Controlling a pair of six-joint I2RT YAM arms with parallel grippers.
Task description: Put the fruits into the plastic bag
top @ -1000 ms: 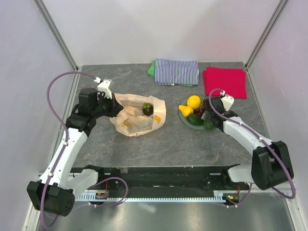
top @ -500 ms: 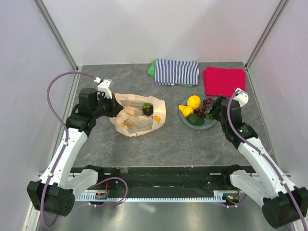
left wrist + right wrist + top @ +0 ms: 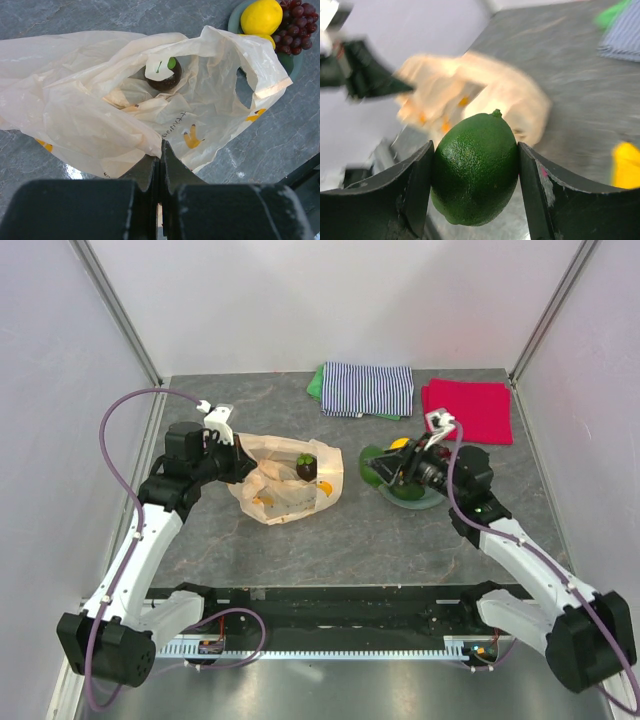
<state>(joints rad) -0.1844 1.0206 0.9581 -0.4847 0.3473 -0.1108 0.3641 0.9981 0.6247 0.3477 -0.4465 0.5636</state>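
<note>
My right gripper (image 3: 475, 150) is shut on a green lime (image 3: 474, 172) and holds it in the air. From above, the lime (image 3: 373, 462) hangs just left of the grey-green plate (image 3: 416, 502), between it and the plastic bag (image 3: 285, 485). The bag (image 3: 100, 95) lies open on the table, cream with yellow banana prints, and a dark round fruit (image 3: 163, 80) with a green stem sits inside. My left gripper (image 3: 160, 152) is shut on the bag's left rim. A yellow lemon (image 3: 261, 16) and purple grapes (image 3: 296, 25) rest on the plate (image 3: 296, 62).
A striped folded cloth (image 3: 367, 388) and a red folded cloth (image 3: 468, 408) lie at the back of the table. White walls stand on both sides. My right arm (image 3: 500, 530) covers much of the plate from above.
My right gripper has left the plate with the lime and swung left toward the bag. The left arm and the bag have stayed still.
</note>
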